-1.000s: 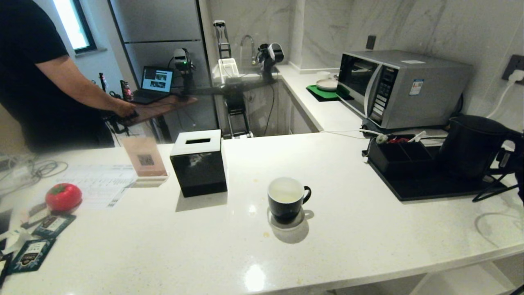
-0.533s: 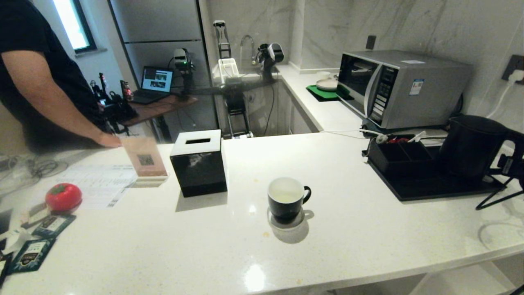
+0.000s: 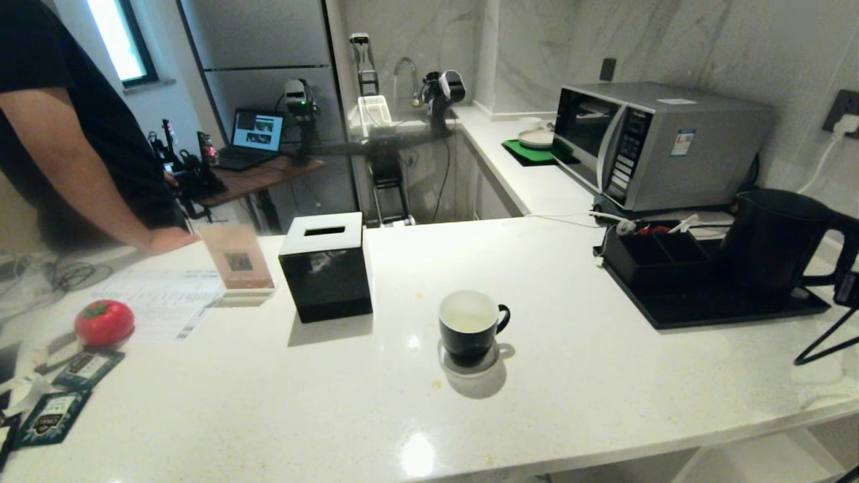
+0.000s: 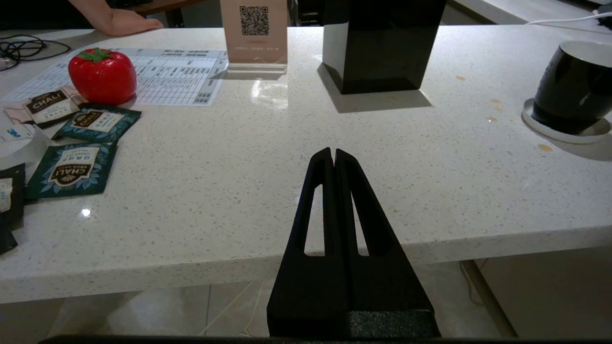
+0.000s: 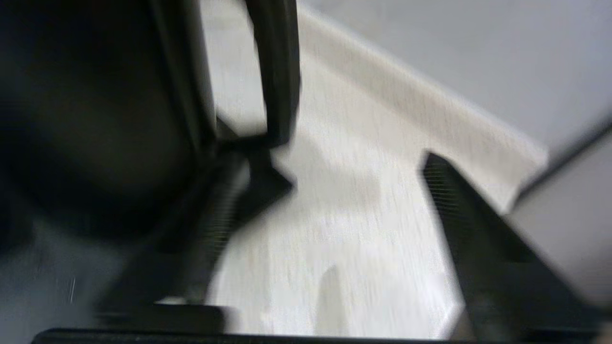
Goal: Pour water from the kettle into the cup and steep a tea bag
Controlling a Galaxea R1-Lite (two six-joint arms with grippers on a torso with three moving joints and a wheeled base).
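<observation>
The black cup [image 3: 470,325] stands on a round coaster mid-counter, with a pale pool of water [image 3: 465,325] in its white inside; it also shows in the left wrist view [image 4: 576,86]. The tall black kettle [image 3: 772,238] stands on the tray at the right. In the right wrist view my right gripper [image 5: 334,165] is open beside the kettle's body [image 5: 95,119] and loop handle [image 5: 279,71], with only bare counter between its fingers. My left gripper [image 4: 333,152] is shut and empty over the counter's front edge. The tea bags are in their sachets at the far left.
A black tissue box [image 3: 325,268] and a QR sign [image 3: 236,258] stand left of the cup. A red tomato-shaped object [image 3: 104,322] and teal sachets [image 3: 54,409] lie far left. A microwave [image 3: 661,144] stands behind the black tray [image 3: 704,308]. A person's hand [image 3: 168,238] rests on the counter.
My right gripper has drawn back to the right, almost out of the head view. The person's arm has come from the desk down onto the counter.
</observation>
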